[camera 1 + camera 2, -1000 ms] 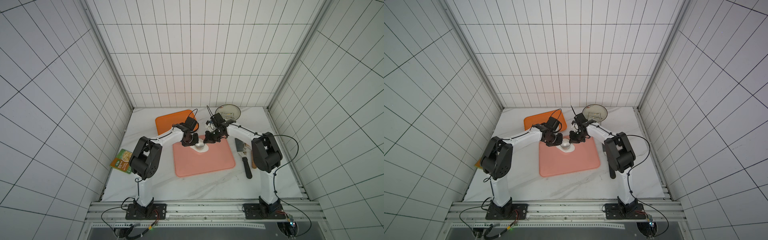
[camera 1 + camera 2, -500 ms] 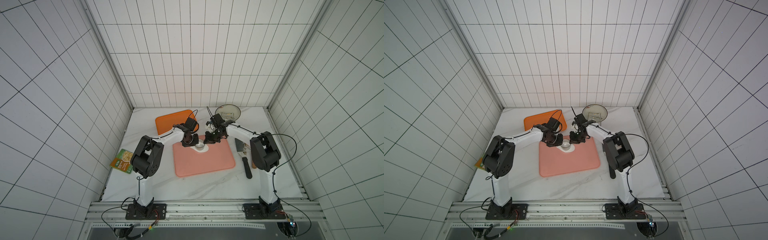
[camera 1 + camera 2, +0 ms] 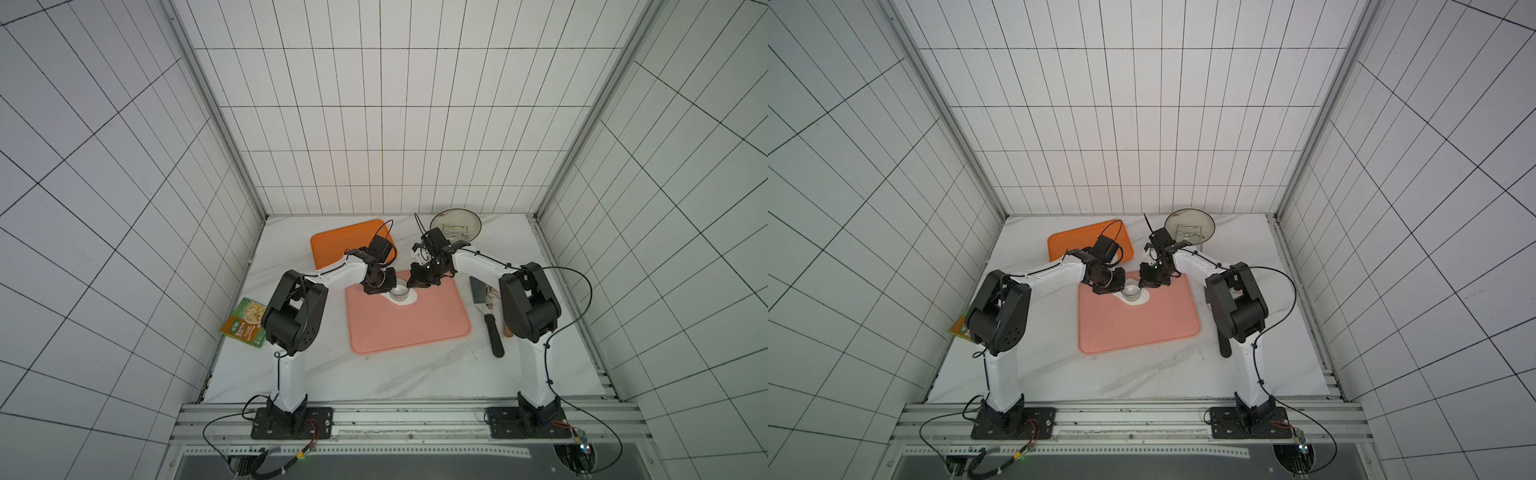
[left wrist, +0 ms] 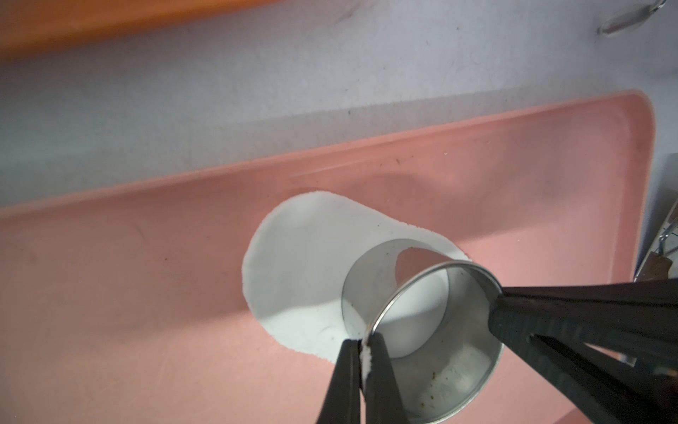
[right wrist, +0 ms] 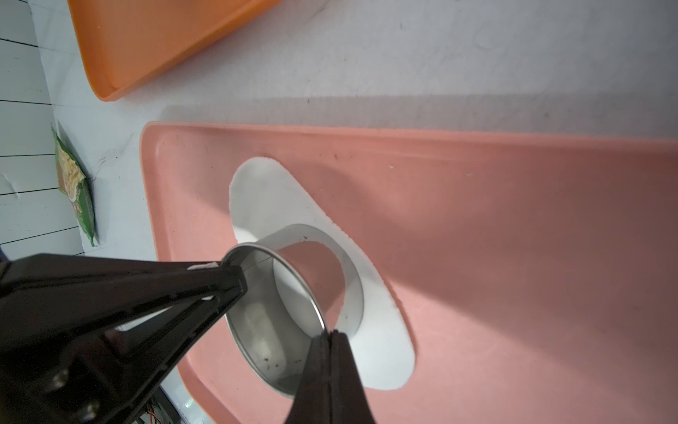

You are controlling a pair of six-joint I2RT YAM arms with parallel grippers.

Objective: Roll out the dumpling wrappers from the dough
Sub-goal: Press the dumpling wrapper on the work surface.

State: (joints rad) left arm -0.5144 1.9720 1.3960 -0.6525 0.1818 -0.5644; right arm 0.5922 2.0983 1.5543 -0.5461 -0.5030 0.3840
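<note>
The left gripper (image 4: 363, 345) is pinched tight on the rim of the steel ring (image 4: 466, 367). The right gripper (image 5: 328, 334) pinches the opposite rim, so both arms are equally near. Straight beneath the ring lies the dough (image 4: 297, 264), a flattened oval on the pink mat (image 4: 146, 275). Its long axis slants across the line between the grippers. Count: one ring, one dough piece, no separate dumpling wrappers visible.

No legible text anywhere, print on the green-orange packet (image 3: 245, 322) too small to read
</note>
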